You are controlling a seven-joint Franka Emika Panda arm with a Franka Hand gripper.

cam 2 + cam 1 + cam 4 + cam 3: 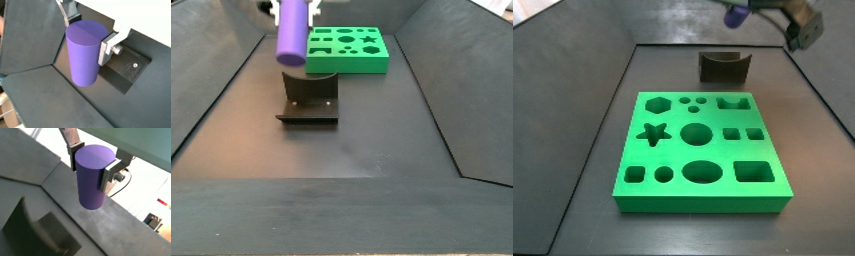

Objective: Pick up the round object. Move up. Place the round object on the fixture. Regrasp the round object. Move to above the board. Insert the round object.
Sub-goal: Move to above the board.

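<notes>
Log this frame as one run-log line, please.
gripper: shut on peg | peg: upright, raised over fixture | board: holes empty

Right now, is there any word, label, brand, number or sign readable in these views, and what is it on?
None: no readable text in any view.
The purple round object, held in the gripper above the fixture: plain.
The fingers: bare silver plates.
The fixture: unmarked.
The green board: shaped holes only, no print.
A small red patch beyond the enclosure in a wrist view: too blurred to read.
</notes>
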